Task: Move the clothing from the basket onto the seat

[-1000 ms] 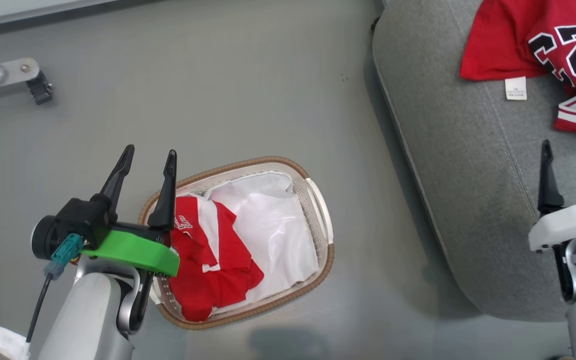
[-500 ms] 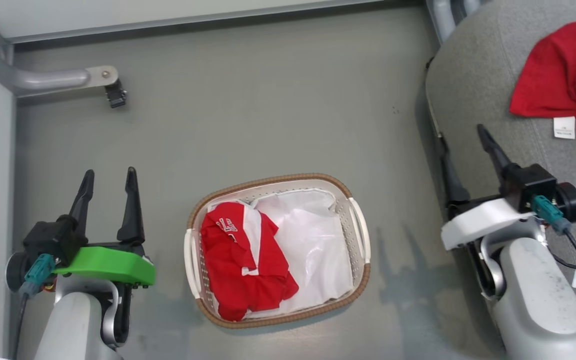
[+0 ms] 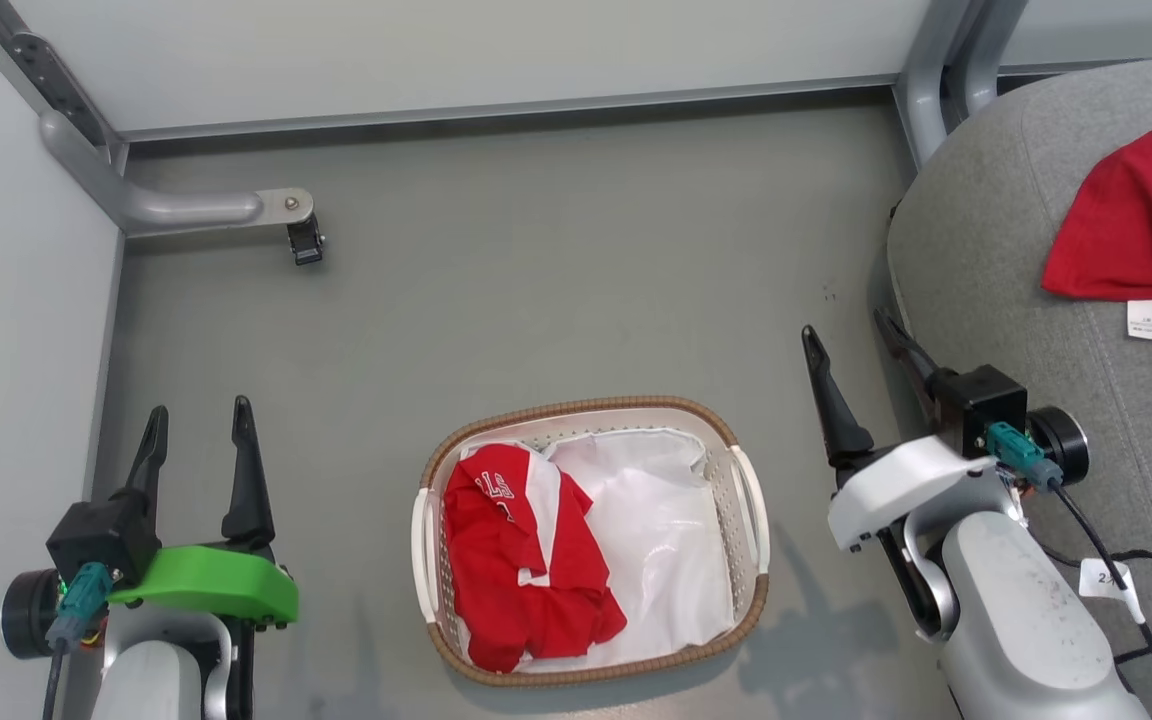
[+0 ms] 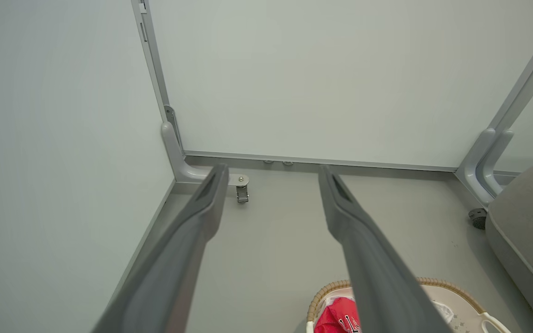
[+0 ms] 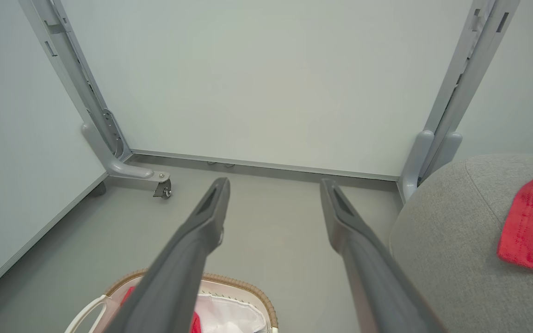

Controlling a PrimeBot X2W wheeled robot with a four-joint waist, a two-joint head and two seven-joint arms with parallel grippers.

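A grey floor [image 3: 556, 300] runs back to pale wall panels [image 3: 456, 50]. A metal foot [image 3: 196, 208] with a small caster [image 3: 306, 243] stands beyond the basket [image 3: 576, 406] and to its left.

The left gripper [image 3: 199, 407] hovers left of the basket, well apart from it. Its fingers are spread and empty and point toward the back wall. In the left wrist view the two fingers stand apart with nothing between them, and the basket's rim shows at the bottom edge.

The basket sits on the floor in the middle. A red jersey [image 3: 521, 570] lies crumpled in the basket's left half, with white trim and lettering showing. A white sheet [image 3: 666, 540] fills the basket's right half, and the jersey overlaps its edge.

The right gripper [image 3: 846, 324] hovers right of the basket, between it and the seat [image 3: 996, 300]. Its fingers are parted and hold nothing, clear of the basket's right handle [image 3: 754, 510].

The seat rises right of the basket. A second jersey [image 3: 1126, 220] lies on it, far right of the basket, with a white tag [image 3: 1147, 319] at its lower edge.
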